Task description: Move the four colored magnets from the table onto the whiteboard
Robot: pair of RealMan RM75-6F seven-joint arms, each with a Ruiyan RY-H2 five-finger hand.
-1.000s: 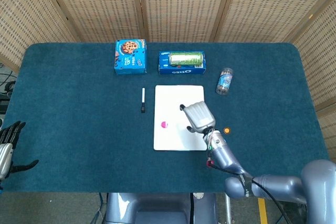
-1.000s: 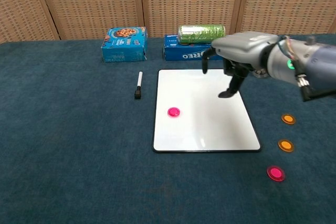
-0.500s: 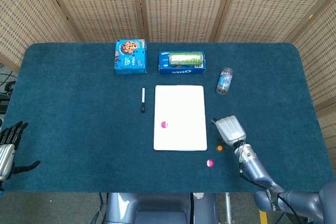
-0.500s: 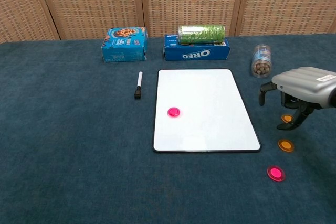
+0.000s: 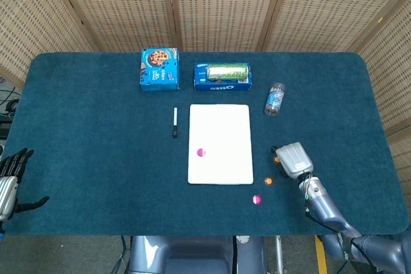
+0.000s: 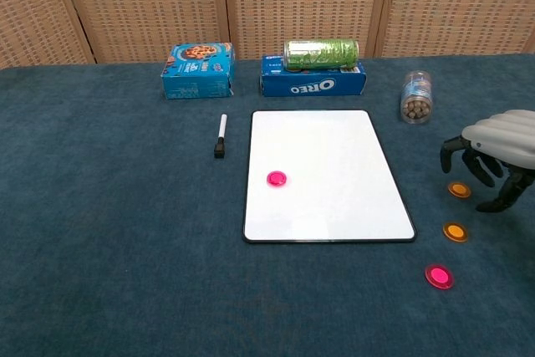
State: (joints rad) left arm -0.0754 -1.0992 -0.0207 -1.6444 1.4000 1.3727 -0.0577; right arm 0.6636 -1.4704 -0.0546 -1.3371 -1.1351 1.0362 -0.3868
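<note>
- Lying nearest the front edge of the blue surface was a pink magnet, just off the whiteboard's near right corner.
- Beyond it sat an orange magnet, apart from the board's right edge.
- The right hand hung just over a second orange magnet — its dark fingers were curled downward and spread apart, holding nothing, and I could not tell whether any fingertip touched the magnet.
- The left hand sat over the far left edge of the surface in the head view, its fingers apart and empty.
- The whiteboard lay flat in the middle of the surface, and one pink magnet on the board rested left of its centre — the only one of the four on it.
- A marker lay just left of the board, near its far corner, black cap toward the front.
- A small clear jar lay on its side to the right, past the board's far right corner.
- At the back stood a blue cookie box and a blue Oreo box, with a green can lying on top of the Oreo box.
</note>
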